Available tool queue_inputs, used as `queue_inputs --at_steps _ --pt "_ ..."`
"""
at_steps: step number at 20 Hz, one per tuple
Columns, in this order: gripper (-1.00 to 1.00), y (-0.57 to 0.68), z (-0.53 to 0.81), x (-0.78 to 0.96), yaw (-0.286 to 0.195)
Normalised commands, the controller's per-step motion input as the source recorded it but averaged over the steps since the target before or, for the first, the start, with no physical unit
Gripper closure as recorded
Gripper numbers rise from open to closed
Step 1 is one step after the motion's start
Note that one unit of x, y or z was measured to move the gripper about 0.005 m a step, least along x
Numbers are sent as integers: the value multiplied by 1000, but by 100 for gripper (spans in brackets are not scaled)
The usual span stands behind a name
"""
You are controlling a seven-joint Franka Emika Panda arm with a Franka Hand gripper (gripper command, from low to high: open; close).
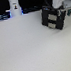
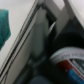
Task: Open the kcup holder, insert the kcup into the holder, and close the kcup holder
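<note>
The kcup holder [image 1: 51, 18] is a black box with two pale-edged slots on its front, standing tilted at the back of the exterior view's right. My gripper [image 1: 60, 9] hangs from the white arm right at the holder's upper far edge; its jaws are too blurred to read. The wrist view is very close and blurred. It shows the dark holder [image 2: 47, 62], pale grey slanted edges [image 2: 30, 40] and a round pod with a pale rim [image 2: 70, 56]. A teal-green shape [image 2: 4, 25] sits at the picture's edge; I cannot tell whether it is the green-topped kcup.
A slim white bottle-like post [image 1: 15, 7] stands at the back of the exterior view's left, with a blue glow at its base. The white tabletop [image 1: 31, 52] spreads across the front. Dark clutter lines the back edge.
</note>
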Motion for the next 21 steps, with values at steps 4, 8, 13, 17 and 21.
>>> queue_inputs --at_steps 4,8,13,17,21 --pt "-100 552 8 -619 51" --pt "-100 419 275 -208 47" --pt "-100 211 563 -10 13" --pt "-100 48 566 28 4" --pt "-100 -3 125 38 0"
